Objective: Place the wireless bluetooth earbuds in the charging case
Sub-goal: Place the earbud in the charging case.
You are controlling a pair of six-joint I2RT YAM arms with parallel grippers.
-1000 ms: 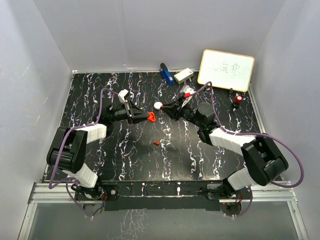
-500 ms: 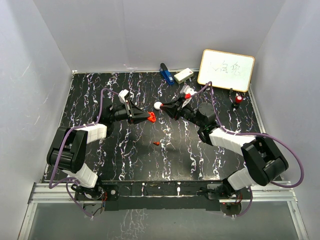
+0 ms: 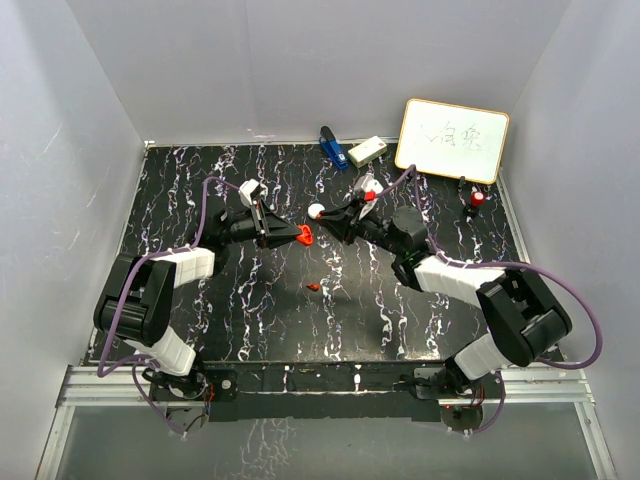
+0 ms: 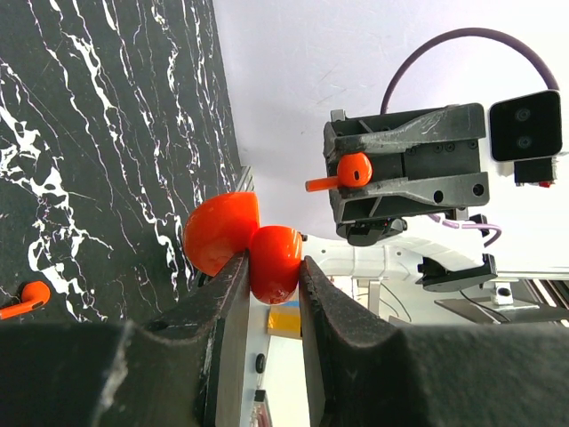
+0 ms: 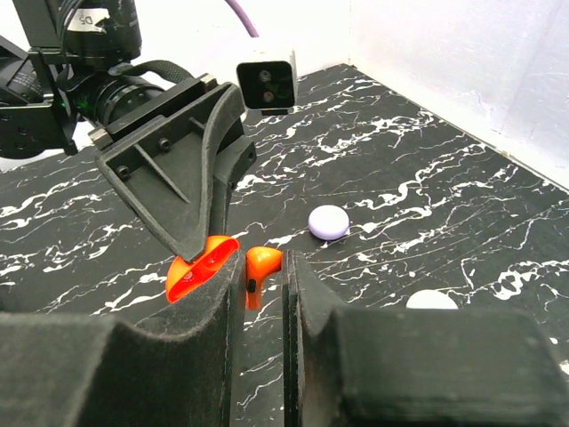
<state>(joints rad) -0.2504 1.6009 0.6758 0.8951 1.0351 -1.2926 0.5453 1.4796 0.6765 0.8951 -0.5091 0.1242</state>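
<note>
The gap is being closed now. Across the last second the right gripper [image 3: 336,221] has been eased a little toward 9 o'clock, while the left gripper [image 3: 284,234] has been kept where it was. The two tips are now seen just beside each other, slightly to 12 o'clock of the middle of the table [image 3: 200,180].

The left jaws are clamped narrowly on the red charging case [image 4: 267,253], which is held up off the table. It is a glossy, rounded plastic shell, and its hinged lid is swung open. The right jaws are pinched on a red earbud [image 5: 260,265], a smooth bulb with a short stem, held between dark, matte, foam-like pads. The earbud is seen at 1 o'clock of the open case, near it but not yet inside.

So the approach is judged nearly done. Seating is still to be made, and fine alignment of the bud with the cavity will be called for.

A second red earbud [image 3: 313,287] is left lying at 6 o'clock of the case, on the black, white-veined marbled surface. A lilac case [image 5: 329,221] and a white case [image 5: 431,300], both button-like domes, are seen resting nearby.
</note>
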